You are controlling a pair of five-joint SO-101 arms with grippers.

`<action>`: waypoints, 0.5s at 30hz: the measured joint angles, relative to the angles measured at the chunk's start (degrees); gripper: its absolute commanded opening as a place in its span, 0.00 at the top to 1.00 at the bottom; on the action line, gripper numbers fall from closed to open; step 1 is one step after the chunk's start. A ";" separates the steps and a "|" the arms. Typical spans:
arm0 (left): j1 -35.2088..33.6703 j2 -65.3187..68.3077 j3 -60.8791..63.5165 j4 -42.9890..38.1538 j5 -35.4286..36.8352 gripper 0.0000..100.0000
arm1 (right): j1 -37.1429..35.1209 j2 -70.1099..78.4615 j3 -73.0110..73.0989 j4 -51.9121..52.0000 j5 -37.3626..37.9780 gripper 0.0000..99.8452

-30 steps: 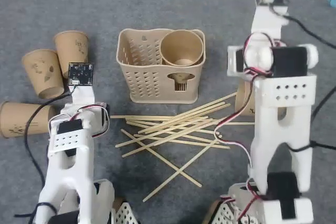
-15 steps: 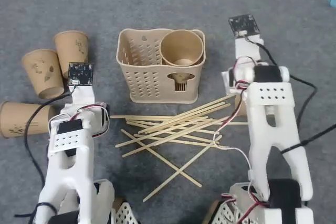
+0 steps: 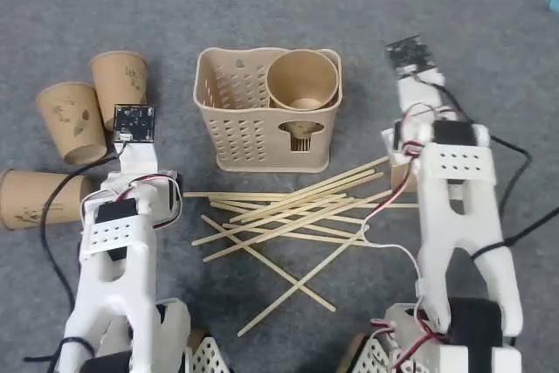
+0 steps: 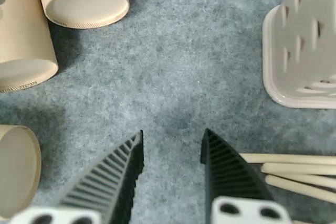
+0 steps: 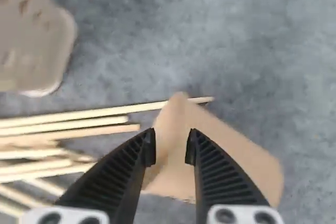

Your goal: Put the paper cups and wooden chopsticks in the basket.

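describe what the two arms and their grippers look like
The left arm and right arm are white printed shells with rows of small round holes, black servo blocks at the joints and thin red, white and black wires looping along them. Each wrist carries a small black circuit board. The left gripper and right gripper have black, ribbed, tapering fingers on white mounts.

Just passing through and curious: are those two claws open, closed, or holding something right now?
Left gripper: open, holding nothing.
Right gripper: slightly open, holding nothing, just above a paper cup lying on its side.
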 measured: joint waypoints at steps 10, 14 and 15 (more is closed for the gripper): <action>0.00 0.00 0.00 0.00 -0.09 0.83 | -4.22 0.00 0.18 2.20 0.18 0.99; 0.00 0.00 0.00 0.00 -0.09 0.83 | -3.69 0.00 2.29 2.20 0.18 0.98; 0.00 0.00 0.00 0.00 -0.09 0.83 | -2.99 0.09 2.37 2.20 0.18 0.98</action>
